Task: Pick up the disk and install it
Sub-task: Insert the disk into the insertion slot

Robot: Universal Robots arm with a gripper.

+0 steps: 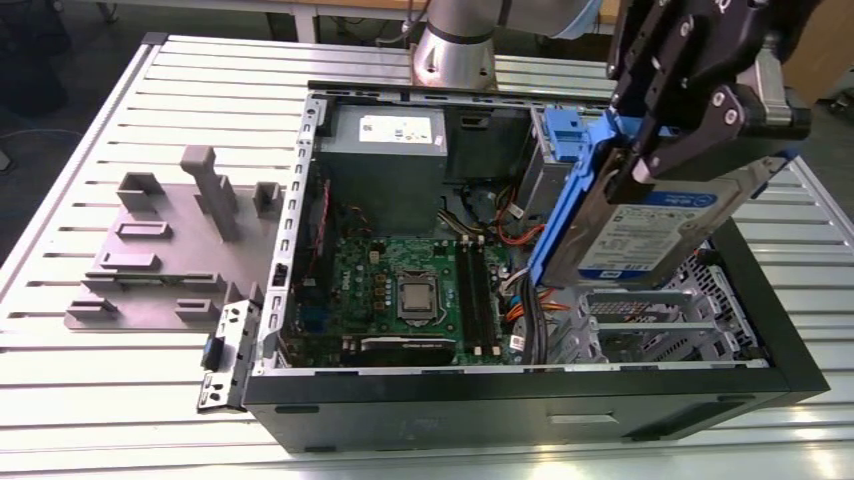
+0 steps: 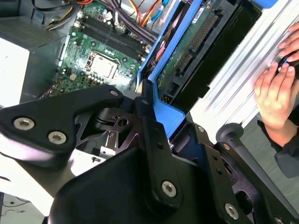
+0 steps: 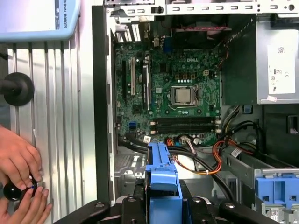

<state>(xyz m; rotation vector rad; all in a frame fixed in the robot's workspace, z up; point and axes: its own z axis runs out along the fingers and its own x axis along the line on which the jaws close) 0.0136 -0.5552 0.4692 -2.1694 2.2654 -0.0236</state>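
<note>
Case lies open beneath your gripper. Motherboard sits lower, off to one side of it. Disk hangs tilted in its grip, above the case. Gripper closed on the disk's upper end.

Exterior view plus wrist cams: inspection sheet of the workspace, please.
Surface: slatted metal table, carrying an open computer case.
Job's things: disk in its blue carrier, held tilted above the case.
Clutter: grey fixture plate at the exterior view's left.
End effector: shut on the disk.
Cables: orange, red and black wire bundles inside the case.
Surroundings: a person's hands on the table beside the case.
</note>
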